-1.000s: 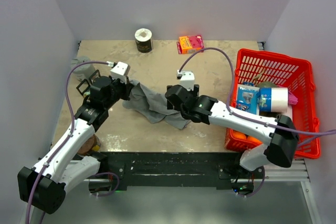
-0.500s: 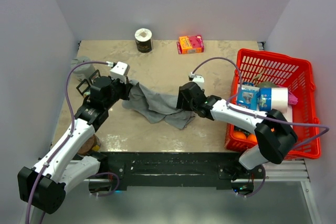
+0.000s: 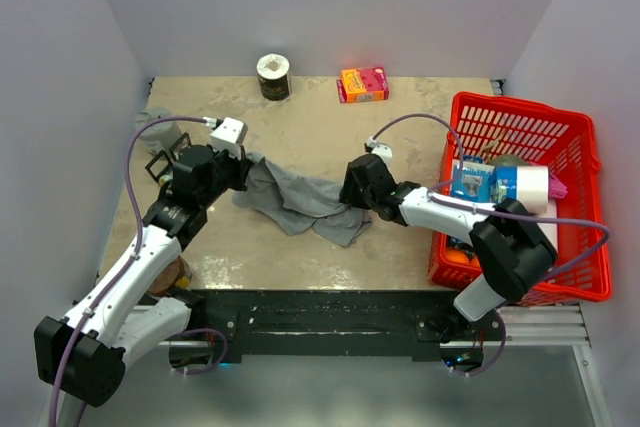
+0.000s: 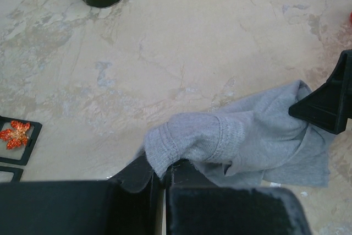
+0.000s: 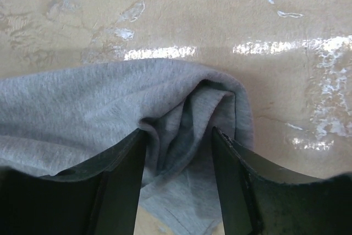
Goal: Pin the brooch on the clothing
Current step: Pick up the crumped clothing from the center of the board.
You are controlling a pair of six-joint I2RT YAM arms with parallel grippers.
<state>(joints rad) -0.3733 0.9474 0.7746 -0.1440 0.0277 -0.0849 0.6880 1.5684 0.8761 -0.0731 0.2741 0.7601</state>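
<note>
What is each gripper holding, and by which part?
The left gripper pinches the clothing by a hemmed edge. The right gripper holds nothing; its open jaws straddle a fold.

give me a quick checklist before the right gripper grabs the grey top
1. Left gripper shut on the tank top edge: ok
2. Right gripper open, a fold of the tank top between its jaws: ok
3. Tank top spread flat for pinning: not ok, bunched
4. Brooch located, on its black holder, apart from the cloth: ok
5. Right fingertips clear of the table: cannot tell
</note>
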